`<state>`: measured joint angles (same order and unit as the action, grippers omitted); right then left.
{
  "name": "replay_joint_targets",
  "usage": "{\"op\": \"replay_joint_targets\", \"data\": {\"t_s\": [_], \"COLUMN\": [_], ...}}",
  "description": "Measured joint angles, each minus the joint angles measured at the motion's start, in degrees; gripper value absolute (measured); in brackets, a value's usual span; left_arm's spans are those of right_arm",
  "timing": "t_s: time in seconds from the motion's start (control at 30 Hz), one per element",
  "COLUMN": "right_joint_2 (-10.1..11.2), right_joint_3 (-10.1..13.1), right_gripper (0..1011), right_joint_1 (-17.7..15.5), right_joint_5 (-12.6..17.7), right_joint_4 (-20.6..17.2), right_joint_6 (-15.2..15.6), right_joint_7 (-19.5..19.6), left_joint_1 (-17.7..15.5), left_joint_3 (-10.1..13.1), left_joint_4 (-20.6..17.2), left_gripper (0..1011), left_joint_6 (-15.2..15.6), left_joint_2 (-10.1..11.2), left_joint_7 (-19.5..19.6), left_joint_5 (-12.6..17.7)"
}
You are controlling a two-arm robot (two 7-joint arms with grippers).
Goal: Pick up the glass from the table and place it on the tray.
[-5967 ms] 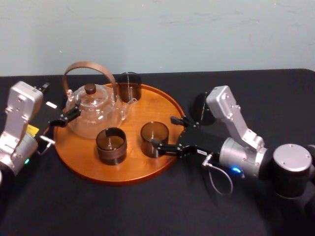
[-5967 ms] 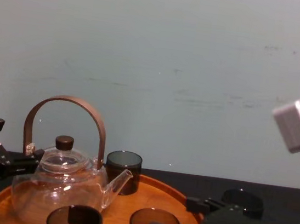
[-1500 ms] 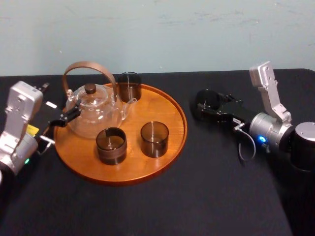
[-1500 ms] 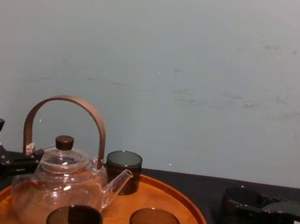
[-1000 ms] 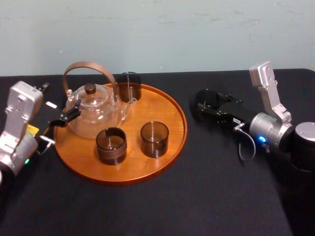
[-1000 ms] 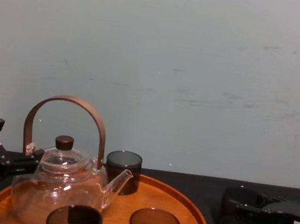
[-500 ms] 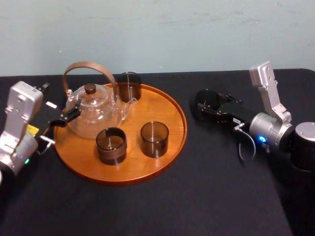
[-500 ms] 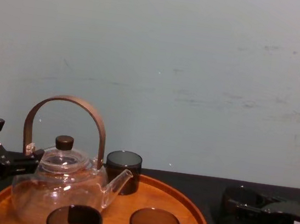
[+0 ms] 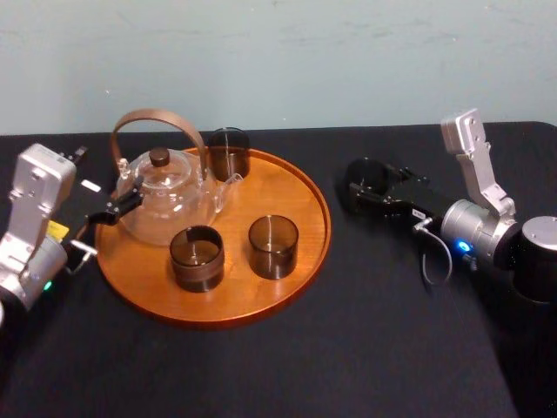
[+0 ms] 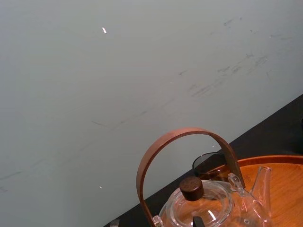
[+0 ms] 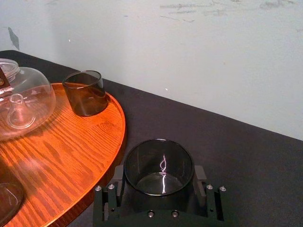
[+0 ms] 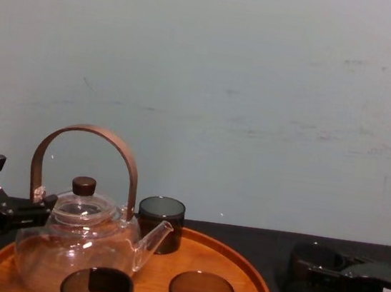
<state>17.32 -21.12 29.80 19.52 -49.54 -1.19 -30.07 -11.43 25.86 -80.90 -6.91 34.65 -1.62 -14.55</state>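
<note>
The table [image 9: 261, 374] is carrying the tray [image 9: 296, 187] at its 10 o'clock. A glass teapot [image 9: 161, 196] is sitting at the tray's 10 o'clock. The left gripper [image 9: 111, 209] is idling at the tray's 9 o'clock rim; it is apart. The right gripper [image 11: 158, 174] is clamping the glass [image 9: 365, 177], which is standing on the table near the tray's 3 o'clock, off the rim.
</note>
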Motion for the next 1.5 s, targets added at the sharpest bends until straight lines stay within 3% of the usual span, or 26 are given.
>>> {"op": "replay_joint_targets", "data": {"t_s": [1.5], "right_joint_2": [0.0], "right_joint_3": [0.0], "right_gripper": [889], "right_joint_1": [0.0], "right_joint_5": [0.0], "right_joint_4": [0.0], "right_joint_6": [0.0], "right_joint_7": [0.0], "left_joint_1": [0.0], "left_joint_3": [0.0], "left_joint_4": [0.0], "left_gripper": [1001], "left_joint_6": [0.0], "left_joint_2": [0.0], "left_joint_7": [0.0], "left_joint_5": [0.0]}}
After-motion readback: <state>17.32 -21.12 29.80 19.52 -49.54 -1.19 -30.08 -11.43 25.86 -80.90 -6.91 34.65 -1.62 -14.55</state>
